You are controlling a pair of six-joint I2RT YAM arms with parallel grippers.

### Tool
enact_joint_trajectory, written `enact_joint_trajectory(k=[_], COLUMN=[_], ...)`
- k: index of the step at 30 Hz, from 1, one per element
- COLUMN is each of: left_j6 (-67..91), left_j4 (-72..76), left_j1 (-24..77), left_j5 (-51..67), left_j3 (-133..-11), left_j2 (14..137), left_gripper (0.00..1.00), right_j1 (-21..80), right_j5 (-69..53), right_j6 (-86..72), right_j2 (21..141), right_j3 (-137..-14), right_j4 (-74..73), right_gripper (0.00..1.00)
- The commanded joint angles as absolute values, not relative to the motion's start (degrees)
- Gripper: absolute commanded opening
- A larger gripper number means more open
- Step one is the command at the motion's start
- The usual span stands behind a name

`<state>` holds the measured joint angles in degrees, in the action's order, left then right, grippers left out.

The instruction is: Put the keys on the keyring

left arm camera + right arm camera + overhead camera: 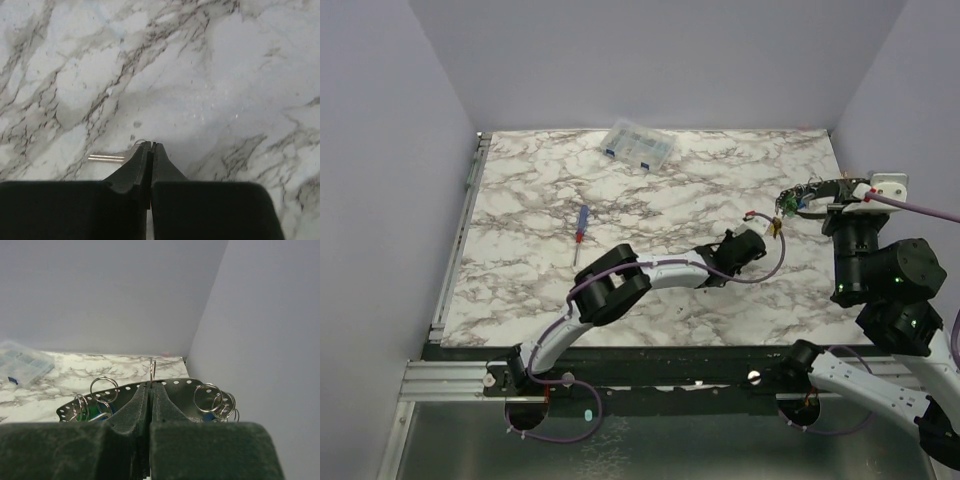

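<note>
Working above a white, grey-veined marble counter (650, 200), hard and slick: expect any dropped piece to skid off out of reach. Well apart from the clear plastic compartment box (638, 147) at the far edge and the slim red-and-blue screwdriver (580, 228) at mid-counter, so little chance of a snag there. Over on the right, apparently lifted off the counter: right hand (151, 385) clamped shut on the large thin grey metal keyring (180, 385), already hung with small split rings (104, 387) and green- and blue-tagged keys (790, 203). Could pivot in so narrow a pinch if shoved sideways, swinging the upright wire end (152, 370) off line. Far below it, down at the counter top: left hand (151, 146) closed on one small silver key (106, 158), with blade poking out sideways and a little ring (140, 142) at the fingertips. Hides most of that ring, so may miss the wire end, jam against the hoop, or lose the key under pressure.
</note>
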<state>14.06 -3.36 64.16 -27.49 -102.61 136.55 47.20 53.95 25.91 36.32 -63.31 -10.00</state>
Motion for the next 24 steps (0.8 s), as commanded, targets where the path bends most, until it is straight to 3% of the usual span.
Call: enact_joint_trajectory(k=[1,9,24], left_j6=[12.5,11.4,14.1], left_j4=[1.8,11.4,18.0], left_j1=[64.3,64.0,58.3], left_j5=[-20.5,-14.1,-0.7], left_j3=[-90.4,-73.4,-55.0], left_j2=[127.9,115.6,91.4], left_gripper=[0.0,0.0,0.0], right_j1=[47.3,47.3,47.3], right_j5=[51.6,50.1,43.8], right_j6=[25.8,25.6,21.8], right_j2=[36.7,37.5,38.7], right_j3=[-65.4,-65.8,-65.0], right_j4=[-10.2,-10.6,-13.5], right_gripper=[0.0,0.0,0.0])
